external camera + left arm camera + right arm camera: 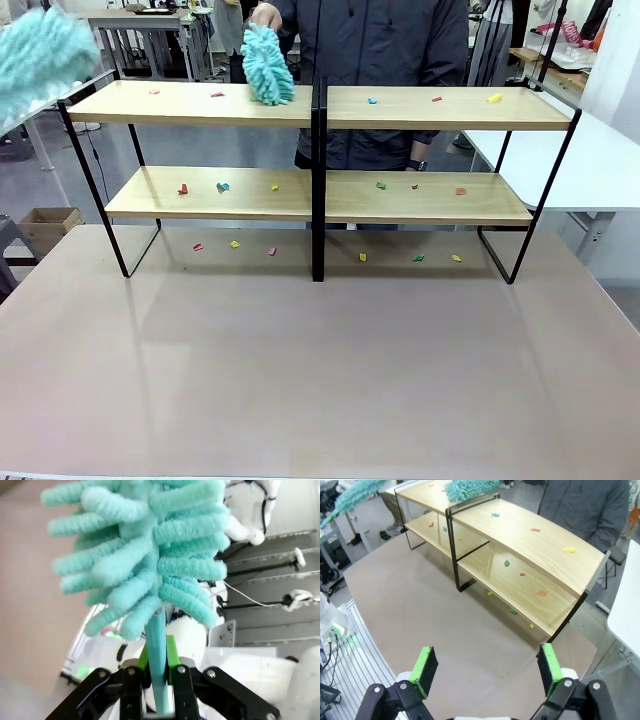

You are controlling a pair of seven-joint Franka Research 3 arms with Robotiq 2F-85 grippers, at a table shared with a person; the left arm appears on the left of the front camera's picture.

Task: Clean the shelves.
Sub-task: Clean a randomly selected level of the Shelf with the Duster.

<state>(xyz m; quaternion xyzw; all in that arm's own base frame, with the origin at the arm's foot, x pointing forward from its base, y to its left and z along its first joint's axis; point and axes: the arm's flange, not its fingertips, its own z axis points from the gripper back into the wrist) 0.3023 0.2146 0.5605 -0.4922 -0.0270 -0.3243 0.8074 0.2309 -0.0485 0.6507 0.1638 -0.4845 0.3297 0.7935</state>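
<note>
The shelves (400, 115) are standing across the far half of the desk (320, 370), running nearly its whole width, with the person in a dark jacket standing just behind them. They are showing two tiers of light wooden boards, pale and smooth, carried on a thin black metal frame. A black central post (318, 180) is splitting each tier into a left and a right half, and bent black legs are propping up both ends. Small coloured scraps (372, 100) in red, yellow, green and blue are lying scattered on the top boards, on the lower boards and on the desk beneath the rack. In the right wrist view the shelves (520, 540) are stretching away at a slant, the grain of the wood showing clearly.

The person's hand (264, 15) is holding a fluffy teal duster (268, 65), whose head is touching the top board just left of the central post.

The left claw (157, 665) is gripping the thin teal handle of a second teal duster (145, 545) between its green pads. In the front view that duster (40, 50) is appearing blurred by the left end of the top board; whether it is touching the wood I cannot tell.

The right claw (486, 672) is hanging wide apart and empty over the near part of the desk (430, 610), well apart from the shelves.
</note>
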